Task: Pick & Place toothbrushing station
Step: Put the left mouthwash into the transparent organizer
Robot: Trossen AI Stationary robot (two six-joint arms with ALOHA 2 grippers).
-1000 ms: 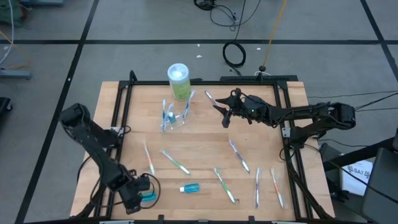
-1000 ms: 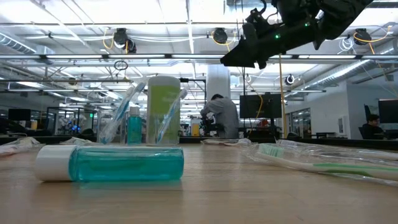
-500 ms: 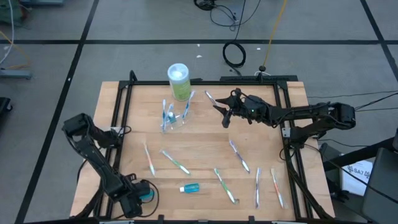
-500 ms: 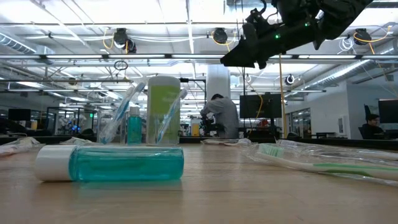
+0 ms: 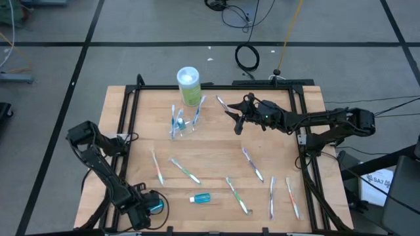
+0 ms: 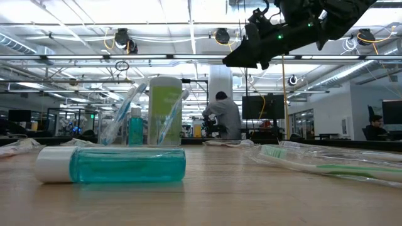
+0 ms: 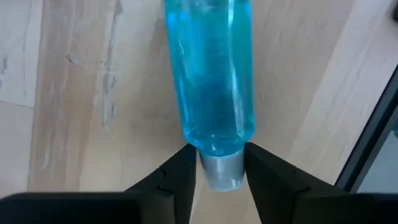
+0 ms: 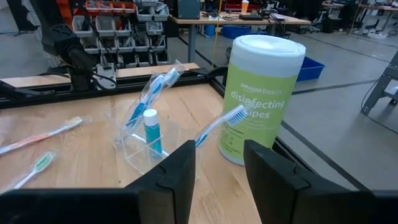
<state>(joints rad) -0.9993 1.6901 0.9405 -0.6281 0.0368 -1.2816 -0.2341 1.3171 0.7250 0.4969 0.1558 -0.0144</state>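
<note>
- Left gripper [image 5: 152, 206] low at the tabletop's [image 5: 216, 147] near left corner, clasping a blue mouthwash bottle [image 7: 212, 81]. In the left wrist view both fingers [image 7: 177, 177] sit against the bottle's grey cap end; the bottle lies flat on the wood.
- Second mouthwash bottle [image 5: 201, 198] lies on its side close to the near edge, just right of the left gripper, white cap pointing left. Same bottle fills the low view's foreground [image 6: 113, 165].
- Clear plastic cup [image 5: 184, 126] stands toward the far edge, left of centre. It holds several toothbrushes leaning out, plus a small upright blue bottle [image 8: 152, 132].
- Green-and-white wipes canister [image 5: 189, 85] upright at the far edge, just behind the cup. One brush [image 8: 219, 124] leans toward it.
- Right gripper [image 5: 237, 117] hangs above the table's far half, right of the cup, raised clear of the wood. Fingers parted, nothing between them; cup and canister show through the gap in the right wrist view.
- Loose toothbrushes scattered flat across the near half: one [image 5: 157, 169] left of centre, one [image 5: 186, 170] beside it, one [image 5: 237, 195] near the near edge, one [image 5: 252, 164] at mid-right, two [image 5: 282, 196] toward the near right corner.
- One more brush [image 5: 222, 103] lies by the far edge, close to the right gripper.
- Person [image 6: 223, 116] seated in the room beyond the table.
</note>
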